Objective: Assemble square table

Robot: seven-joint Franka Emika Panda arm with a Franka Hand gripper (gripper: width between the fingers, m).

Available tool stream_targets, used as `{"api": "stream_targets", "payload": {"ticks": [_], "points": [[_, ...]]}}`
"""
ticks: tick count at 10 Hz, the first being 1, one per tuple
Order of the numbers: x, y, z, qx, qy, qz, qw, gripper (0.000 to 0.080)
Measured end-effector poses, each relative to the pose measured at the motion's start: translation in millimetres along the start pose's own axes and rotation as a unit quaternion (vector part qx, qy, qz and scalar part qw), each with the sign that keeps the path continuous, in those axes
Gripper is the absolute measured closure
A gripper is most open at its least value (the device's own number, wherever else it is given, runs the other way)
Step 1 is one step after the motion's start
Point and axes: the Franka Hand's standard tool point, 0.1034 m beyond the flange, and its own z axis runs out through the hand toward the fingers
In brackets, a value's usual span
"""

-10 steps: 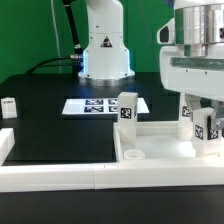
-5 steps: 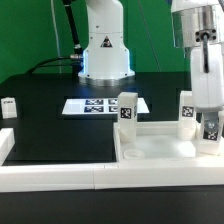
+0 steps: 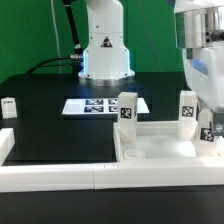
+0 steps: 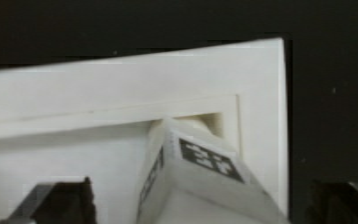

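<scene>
Square table top (image 4: pixel 87 100) now holds the corner leg (image 4: pixel 197 160) unaided. The gripper (image 4: pixel 202 200) has just released it, jaws wide and empty. You likely need to grip this same leg again and keep screwing it in.

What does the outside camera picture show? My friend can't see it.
A white robot arm reaches down at the exterior view's right, its jaws at a short leg standing at a corner of a white square table top. Two more legs stand on it, and a fourth sits apart on the black table at the left.
</scene>
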Motion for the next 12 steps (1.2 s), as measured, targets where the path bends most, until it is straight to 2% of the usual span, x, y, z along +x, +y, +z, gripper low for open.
{"api": "stream_targets", "payload": {"ticks": [1, 4, 5, 6, 7, 8, 9, 10, 11, 12], "points": [[-1.5, 1.0, 0.0, 0.0, 0.0, -0.034, 0.999, 0.0159], [2.4, 1.3, 0.6, -0.002, 0.004, -0.122, 0.993, 0.0151], [2.8, 1.9, 0.7, -0.007, 0.007, -0.163, 0.987, 0.0151], [3.2, 1.0, -0.5, -0.027, 0.021, -0.277, 0.96, 0.0151], [3.7, -1.0, -1.5, -0.027, 0.025, -0.305, 0.952, 0.0151], [4.2, -0.5, -0.8, -0.027, 0.025, -0.299, 0.954, 0.0151], [4.0, -0.5, -0.8, -0.026, 0.025, -0.287, 0.957, 0.0272], [4.0, -0.5, -0.7, -0.026, 0.025, -0.282, 0.959, 0.0272], [3.9, -0.3, -0.6, -0.026, 0.026, -0.259, 0.965, 0.042], [5.6, 1.5, 0.1, -0.028, 0.026, -0.227, 0.973, 0.0508]]}}
